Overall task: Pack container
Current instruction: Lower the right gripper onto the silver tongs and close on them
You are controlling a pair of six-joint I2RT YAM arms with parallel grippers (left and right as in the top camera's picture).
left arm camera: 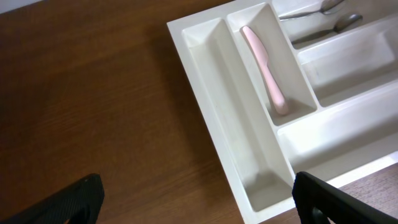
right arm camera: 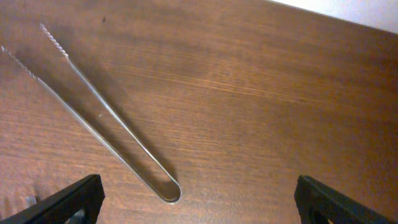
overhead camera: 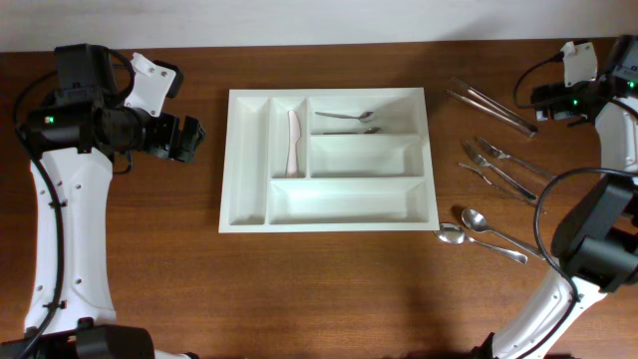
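Your left gripper point(left arm camera: 196, 194) hangs with its fingers spread wide and nothing between them, just off the left wall of the container point(overhead camera: 247, 160), which lies mid-table. Drop carelessly here and, I'd judge, a finger could catch the rim and shove the tray askew. On the far side, your right gripper point(right arm camera: 198, 193) is likewise spread and empty above the tongs point(right arm camera: 112, 118). They are thin and lie flat on the wood, so a pinch on one leg would probably spin them or let them slip (closing across both legs looks safer).

The count:
- one container with five compartments
- one pink knife point(overhead camera: 293, 140) in the second upright slot
- two packed spoons point(overhead camera: 344, 116) in the top long slot
- about three thin forks or knives point(overhead camera: 498, 165) right of the tray, too fine to tell apart
- two loose spoons point(overhead camera: 477, 224) below them
- one pair of tongs
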